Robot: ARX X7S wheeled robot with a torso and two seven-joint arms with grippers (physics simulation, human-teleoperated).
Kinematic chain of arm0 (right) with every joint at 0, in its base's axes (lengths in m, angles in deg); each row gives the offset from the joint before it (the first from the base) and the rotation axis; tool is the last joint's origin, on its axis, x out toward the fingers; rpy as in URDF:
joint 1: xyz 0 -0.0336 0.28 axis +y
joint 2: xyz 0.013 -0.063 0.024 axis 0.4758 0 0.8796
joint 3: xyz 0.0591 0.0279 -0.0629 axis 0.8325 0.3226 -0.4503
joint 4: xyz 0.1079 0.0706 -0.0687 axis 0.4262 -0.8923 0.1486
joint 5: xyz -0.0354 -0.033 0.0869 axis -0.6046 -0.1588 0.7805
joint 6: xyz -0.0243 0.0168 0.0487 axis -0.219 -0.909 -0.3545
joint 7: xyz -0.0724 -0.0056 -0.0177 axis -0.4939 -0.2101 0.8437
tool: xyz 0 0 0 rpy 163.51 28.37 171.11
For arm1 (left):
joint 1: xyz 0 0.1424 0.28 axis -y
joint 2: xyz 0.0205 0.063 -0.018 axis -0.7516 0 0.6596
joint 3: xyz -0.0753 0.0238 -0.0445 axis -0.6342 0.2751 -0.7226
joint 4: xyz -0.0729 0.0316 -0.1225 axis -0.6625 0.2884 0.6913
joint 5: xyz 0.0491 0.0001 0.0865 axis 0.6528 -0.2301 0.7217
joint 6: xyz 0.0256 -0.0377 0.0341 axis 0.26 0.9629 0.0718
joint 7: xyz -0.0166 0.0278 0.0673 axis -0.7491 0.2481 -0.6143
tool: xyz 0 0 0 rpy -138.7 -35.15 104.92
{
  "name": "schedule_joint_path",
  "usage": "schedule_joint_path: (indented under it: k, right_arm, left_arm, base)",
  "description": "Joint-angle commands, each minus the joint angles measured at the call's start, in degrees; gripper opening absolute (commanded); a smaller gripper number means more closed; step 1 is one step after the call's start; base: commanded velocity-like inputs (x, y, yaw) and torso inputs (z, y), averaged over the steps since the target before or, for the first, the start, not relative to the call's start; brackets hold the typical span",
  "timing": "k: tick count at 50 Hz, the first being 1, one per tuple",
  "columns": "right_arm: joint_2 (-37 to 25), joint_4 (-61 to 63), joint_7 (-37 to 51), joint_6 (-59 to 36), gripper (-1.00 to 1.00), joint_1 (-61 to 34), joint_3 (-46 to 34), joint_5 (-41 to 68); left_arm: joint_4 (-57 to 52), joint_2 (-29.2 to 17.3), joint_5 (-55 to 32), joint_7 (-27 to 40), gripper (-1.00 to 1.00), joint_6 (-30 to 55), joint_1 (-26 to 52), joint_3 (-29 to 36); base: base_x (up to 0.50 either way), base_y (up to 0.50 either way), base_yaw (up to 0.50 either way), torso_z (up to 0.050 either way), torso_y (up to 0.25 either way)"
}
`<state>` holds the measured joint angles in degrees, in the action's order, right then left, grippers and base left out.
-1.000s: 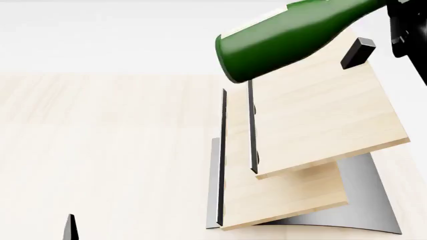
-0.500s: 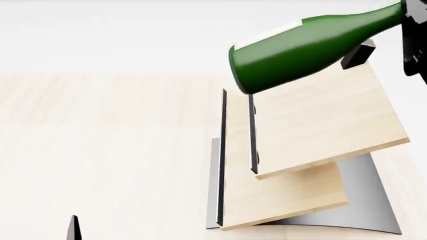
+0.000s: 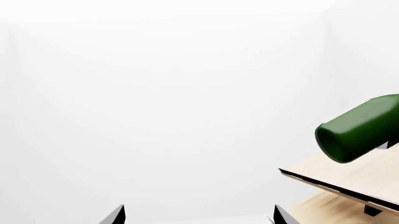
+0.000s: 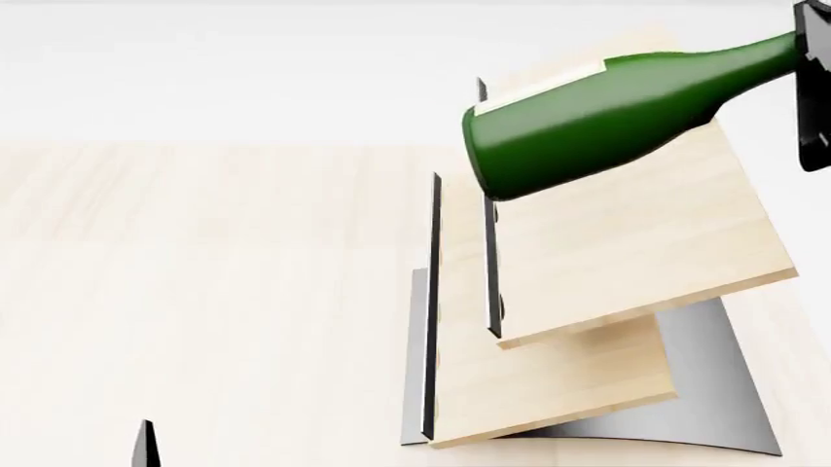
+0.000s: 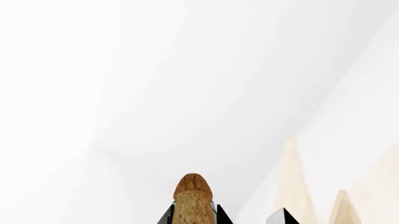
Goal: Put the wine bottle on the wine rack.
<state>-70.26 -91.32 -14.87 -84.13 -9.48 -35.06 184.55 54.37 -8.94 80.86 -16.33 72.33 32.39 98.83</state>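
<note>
The wine bottle [image 4: 610, 112] hangs tilted, heavy end lowest, just above the top panel of the wine rack [image 4: 624, 243]. It should be brought down slowly and flat along that sloping panel, and freed only once the rack carries it. The right pincer [image 5: 193, 217] reaches in from beyond the rack, clamped on the bottle's neck below the cork. The left pincer [image 3: 198, 215] waits parted and empty beside the rack.

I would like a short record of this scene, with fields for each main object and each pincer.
wine bottle: dark green, lying nearly horizontal in the air above the top panel, base toward the robot's left
wine rack: slanted light-wood panels on a grey curved base
right pincer: shut on the bottle's cork end
left pincer: open, holding nothing
</note>
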Motion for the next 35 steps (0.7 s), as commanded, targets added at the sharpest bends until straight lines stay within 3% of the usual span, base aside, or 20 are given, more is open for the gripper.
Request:
schedule_joint_path:
  k: [1,35]
  right_arm:
    - [0.17,-1.03,-1.39,-0.85,-1.0,-0.37,1.32,-1.11]
    - [0.73,-2.88,-3.37,-1.1,-1.0,1.95,1.14,-1.79]
  left_arm:
    - [0.12,-0.09,-0.09,0.1,1.0,0.03,0.13,0.06]
    - [0.82,-0.1,0.0,0.24,1.0,0.0,0.6,0.83]
  base:
    - [0.0,0.0,0.0,0.0,0.0]
    - [0.0,0.0,0.0,0.0,0.001]
